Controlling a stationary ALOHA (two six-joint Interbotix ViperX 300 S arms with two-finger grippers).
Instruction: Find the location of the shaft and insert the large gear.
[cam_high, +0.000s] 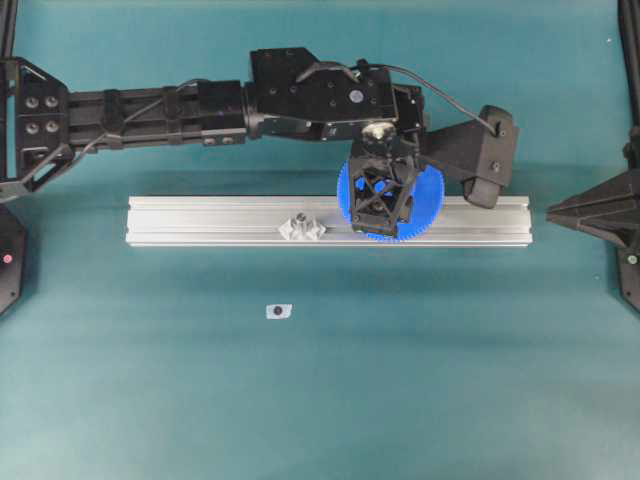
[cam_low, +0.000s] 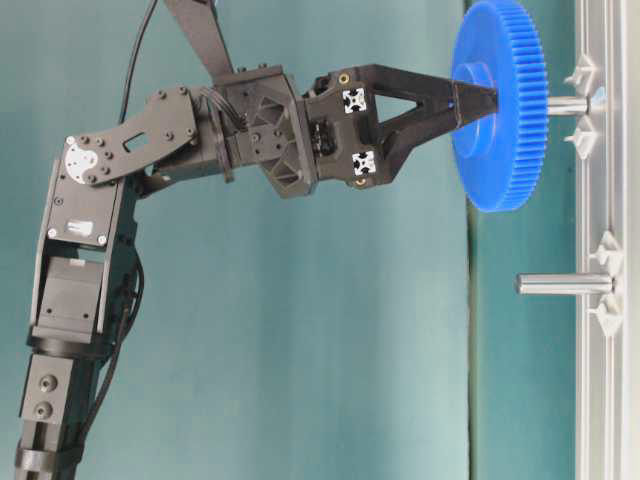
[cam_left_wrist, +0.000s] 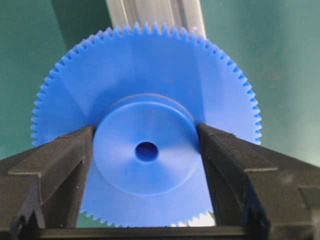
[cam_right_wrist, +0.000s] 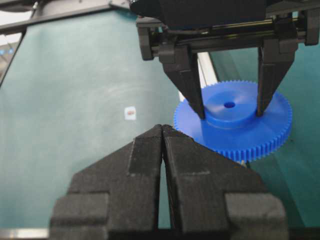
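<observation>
Seen from overhead, left to right:

- Along the middle: aluminium rail (cam_high: 180, 220) lying crosswise on the green table (cam_high: 150, 400), both ends well short of the table's sides.
- Left of the rail's centre: the shaft (cam_high: 302, 227), upright between 2 clear mounts (cam_high: 316, 231), standing free with bare rail either side.
- In front of it, well apart on the cloth: small clear stub (cam_high: 279, 311) with a dark top. Otherwise open green cloth on that side.
- Right of the shaft: large gear (cam_high: 432, 205), held level above the rail, its toothed rim overhanging both long edges.
- Clamped on its raised hub from 2 sides: left gripper (cam_left_wrist: 146, 129), pointing down, fingers (cam_left_wrist: 65, 155) pressed against the hub wall and clear of the centre hole.
- From table level: gear above the rail and in line with a second pin (cam_low: 568, 104) (cannot tell whether the tip has entered the hole). Shaft beside it, uncovered for its whole length.
- Far right: right gripper (cam_right_wrist: 163, 135), jaws pressed together on nothing, back from the rail and well apart from the gear.
</observation>
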